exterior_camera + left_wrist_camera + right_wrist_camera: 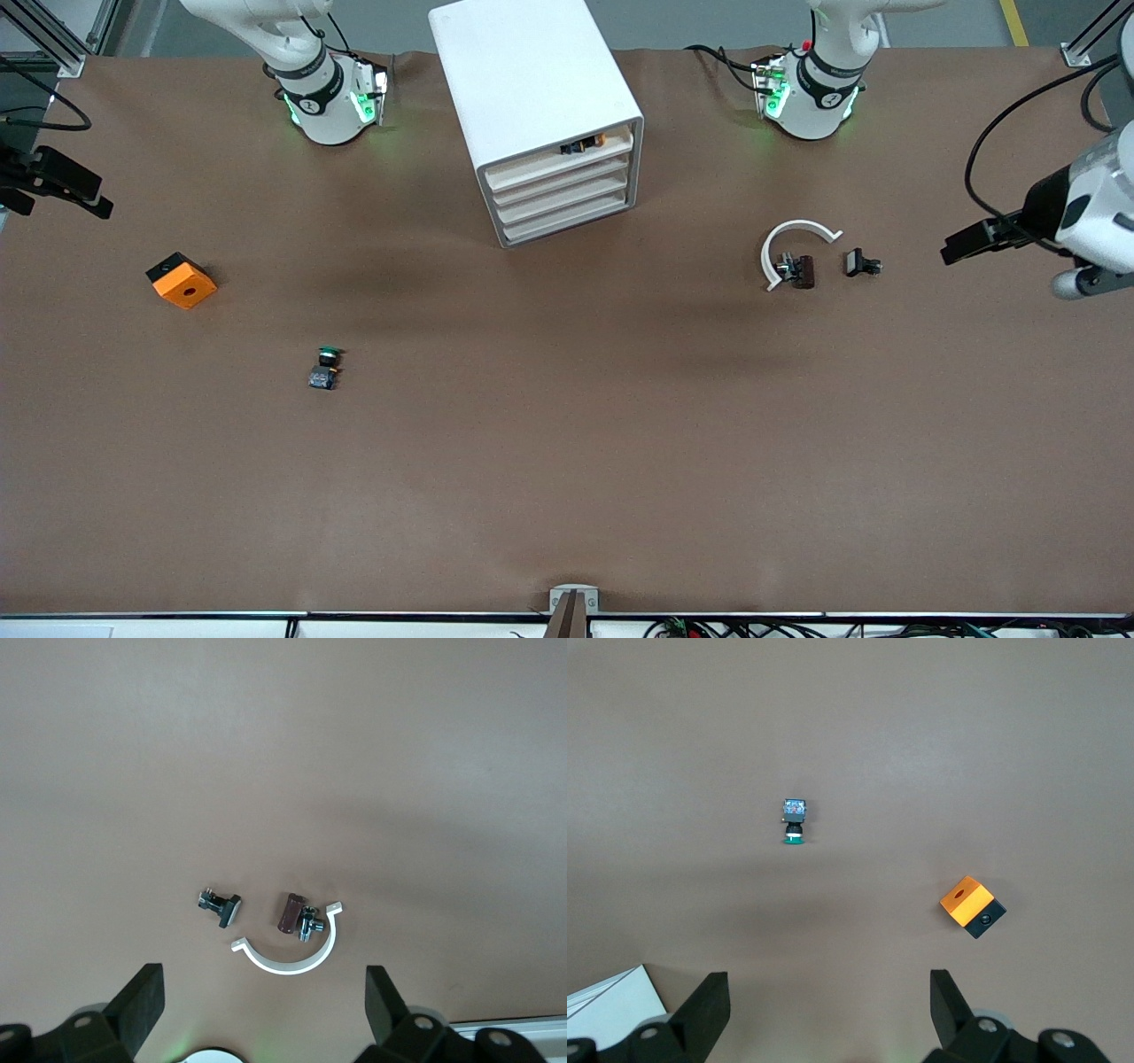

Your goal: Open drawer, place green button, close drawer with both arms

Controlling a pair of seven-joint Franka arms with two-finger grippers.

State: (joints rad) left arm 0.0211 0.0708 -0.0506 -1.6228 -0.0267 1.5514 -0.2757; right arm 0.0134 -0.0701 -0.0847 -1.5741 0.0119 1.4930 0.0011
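Right wrist view — button (794, 820) well clear of fingers (709, 1005).

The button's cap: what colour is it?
Green, on the button with its dark body; clearest in the right wrist view.

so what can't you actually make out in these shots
- Drawer, front view: shut, so its inside is hidden.
- Small dark and orange item in the top tray, front view: too small to identify.
- Left gripper and right gripper, front view: arms cut off by the picture's edges.
- Button, right wrist view: markings too small to read.
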